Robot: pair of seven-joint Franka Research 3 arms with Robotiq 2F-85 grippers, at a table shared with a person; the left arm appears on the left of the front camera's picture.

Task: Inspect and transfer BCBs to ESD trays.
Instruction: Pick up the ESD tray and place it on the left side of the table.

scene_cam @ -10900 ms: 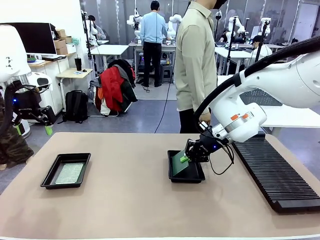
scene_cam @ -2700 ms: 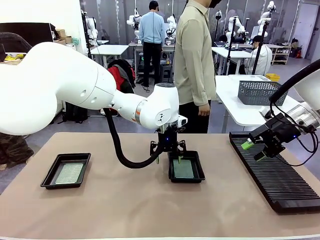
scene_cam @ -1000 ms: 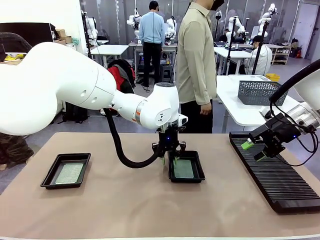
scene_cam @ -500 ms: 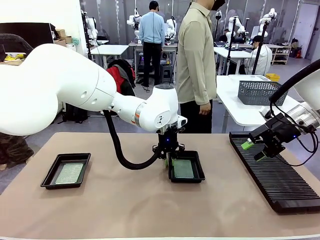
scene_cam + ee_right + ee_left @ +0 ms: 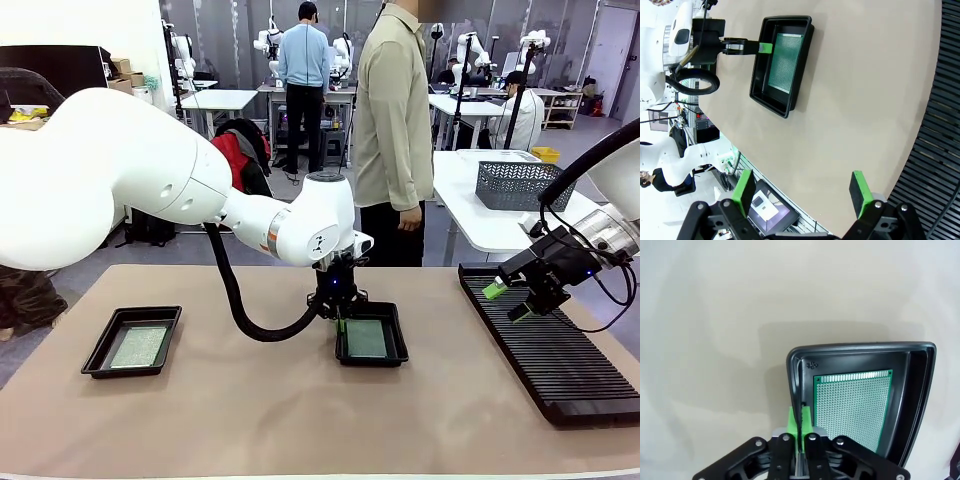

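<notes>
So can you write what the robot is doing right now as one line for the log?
left gripper: shut on middle tray rim | board: flat in tray | right gripper: open over rack

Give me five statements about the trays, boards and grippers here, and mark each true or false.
1. The left gripper is shut on the middle tray's rim. True.
2. The right gripper holds a BCB. False: its jaws stand open, empty, above the slotted rack.
3. Each tray holds a board. True: one BCB lies in the middle tray, another BCB in the left tray.
4. The middle tray's BCB stands on edge. False: it lies flat.
5. The person grips a tray. False: they stand behind the table.
</notes>
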